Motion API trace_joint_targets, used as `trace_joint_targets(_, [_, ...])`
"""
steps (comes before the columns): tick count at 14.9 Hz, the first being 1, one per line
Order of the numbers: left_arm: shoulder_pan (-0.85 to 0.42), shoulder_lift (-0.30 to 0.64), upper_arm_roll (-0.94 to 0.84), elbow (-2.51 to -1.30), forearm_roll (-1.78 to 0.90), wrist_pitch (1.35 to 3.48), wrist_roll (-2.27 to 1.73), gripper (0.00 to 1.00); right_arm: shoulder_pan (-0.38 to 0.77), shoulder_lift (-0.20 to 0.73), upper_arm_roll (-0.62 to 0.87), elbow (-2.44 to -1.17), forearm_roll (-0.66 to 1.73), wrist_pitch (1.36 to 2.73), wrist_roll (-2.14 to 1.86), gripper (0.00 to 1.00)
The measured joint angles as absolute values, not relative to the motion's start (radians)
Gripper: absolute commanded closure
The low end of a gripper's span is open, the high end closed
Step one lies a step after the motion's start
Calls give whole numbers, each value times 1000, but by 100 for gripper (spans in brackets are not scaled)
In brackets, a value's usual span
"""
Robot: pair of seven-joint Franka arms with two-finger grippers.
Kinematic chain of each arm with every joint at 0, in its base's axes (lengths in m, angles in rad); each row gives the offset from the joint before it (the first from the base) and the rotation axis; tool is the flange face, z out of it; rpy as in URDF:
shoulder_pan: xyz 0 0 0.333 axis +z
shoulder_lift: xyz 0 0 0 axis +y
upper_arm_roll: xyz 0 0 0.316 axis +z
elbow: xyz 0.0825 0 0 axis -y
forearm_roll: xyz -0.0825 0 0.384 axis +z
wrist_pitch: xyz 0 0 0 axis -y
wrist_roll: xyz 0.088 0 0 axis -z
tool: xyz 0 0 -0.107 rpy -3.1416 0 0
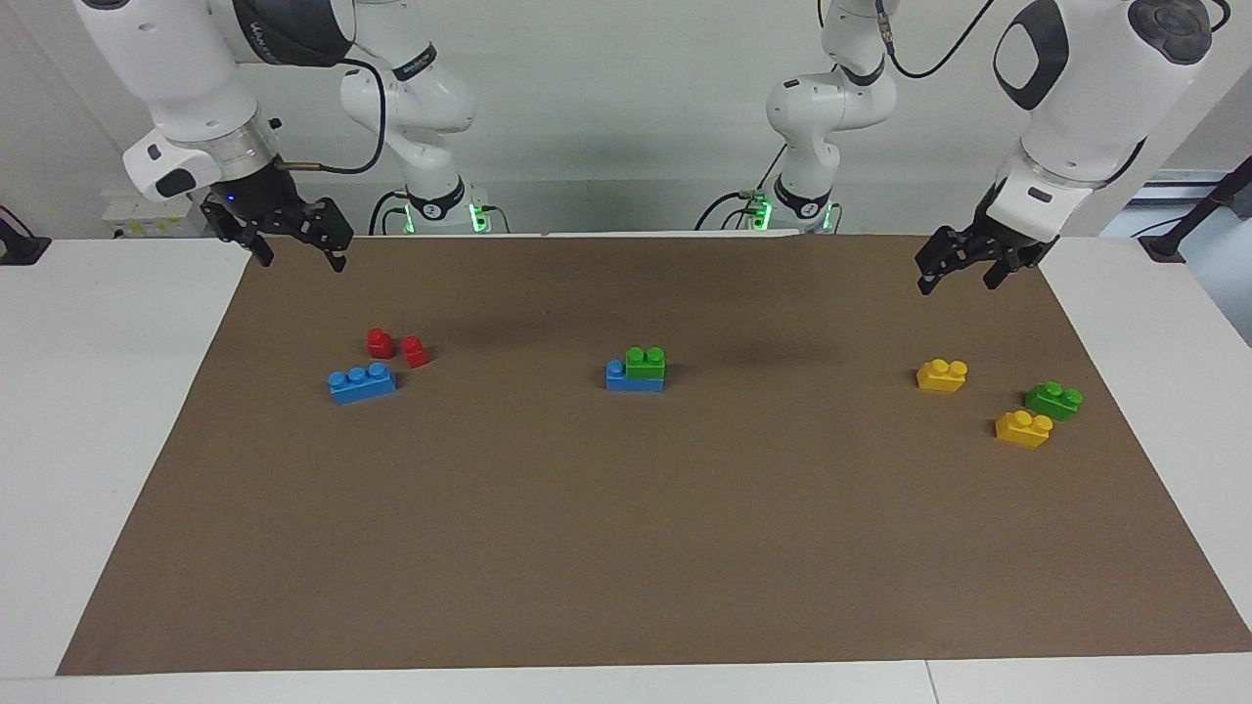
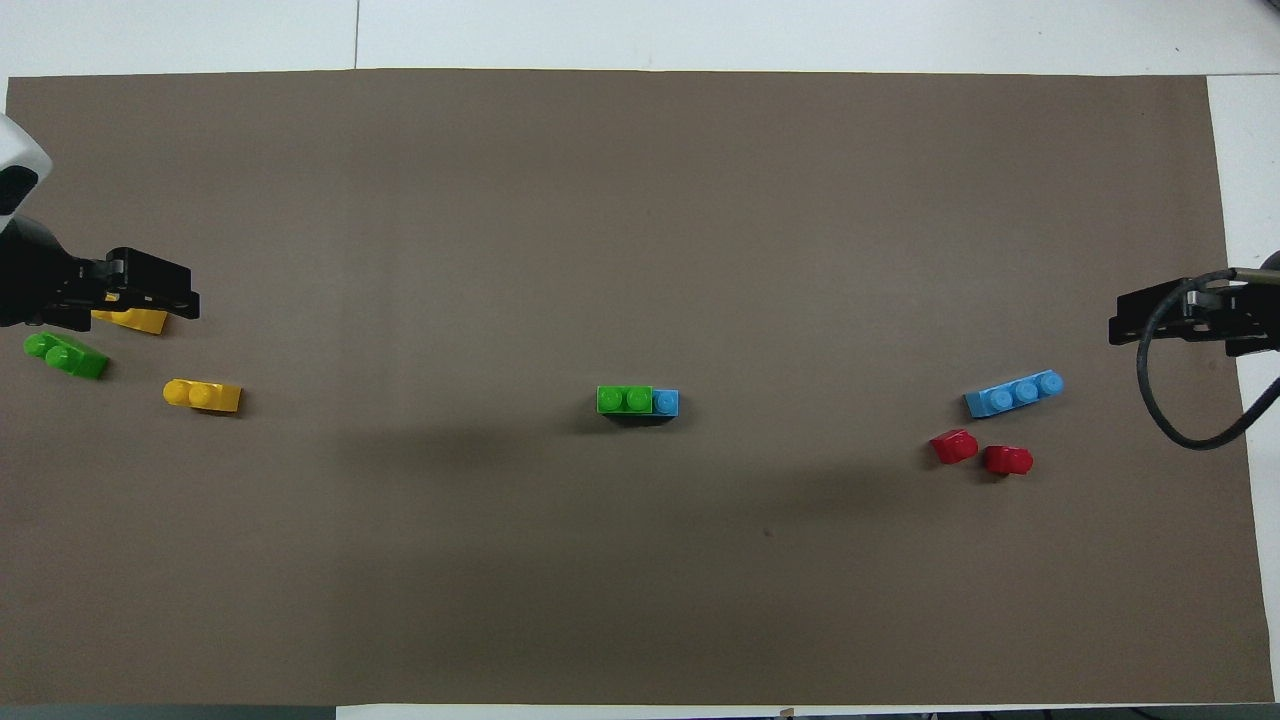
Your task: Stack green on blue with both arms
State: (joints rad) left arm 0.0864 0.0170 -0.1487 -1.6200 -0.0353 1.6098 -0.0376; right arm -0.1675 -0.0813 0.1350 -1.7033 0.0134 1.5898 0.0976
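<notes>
Arms point(image 1: 1086, 88) raised at table ends, jaws open, empty.

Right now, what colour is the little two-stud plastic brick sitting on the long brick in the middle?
Bright green, clearest in the facing view.
</notes>
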Motion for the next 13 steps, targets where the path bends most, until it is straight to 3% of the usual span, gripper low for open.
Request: trace_joint_targets(13, [87,17,-148,-1620,-34,1615,-22,0,-169,-81,134,-1703,13,1590,-3,0])
